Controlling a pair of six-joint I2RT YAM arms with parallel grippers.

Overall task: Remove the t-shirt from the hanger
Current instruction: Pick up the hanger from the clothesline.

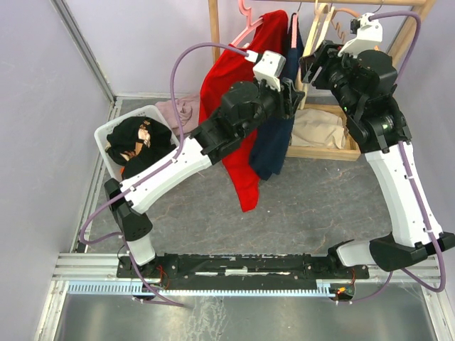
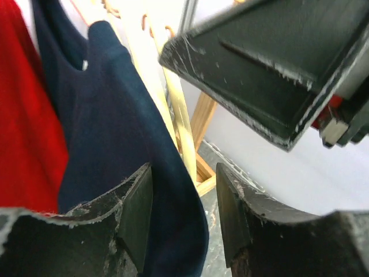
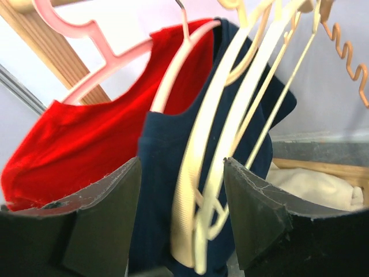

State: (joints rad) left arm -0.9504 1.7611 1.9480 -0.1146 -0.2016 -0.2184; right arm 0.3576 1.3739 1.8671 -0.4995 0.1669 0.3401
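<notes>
Closest to the top camera, the mounting rail (image 1: 242,268) carries both arm bases. At far left a white basket (image 1: 124,119) holds dark clothes (image 1: 135,142), and a pinkish cloth (image 1: 181,110) lies behind it. Next comes a red t-shirt (image 1: 234,71), draped from a pink hanger (image 3: 98,57) on the wooden rack (image 1: 213,21). Just beside it, to the right, the navy t-shirt (image 1: 274,145) hangs on its pale hanger (image 3: 173,69), with its lower edge loose. The left gripper (image 1: 293,96) is at this shirt. Its fingers (image 2: 135,213) stand spread, and the navy edge passes between them without being pinched. Beside it, up at the rack, the right gripper (image 1: 307,71) is also spread wide. A bunch of bare cream hangers (image 3: 213,133) stands between its fingers (image 3: 253,213), ungripped. Further right an orange spiral hanger (image 3: 346,63) dangles. Below, a wooden crate (image 1: 320,150) holds a beige cloth (image 1: 316,128).
</notes>
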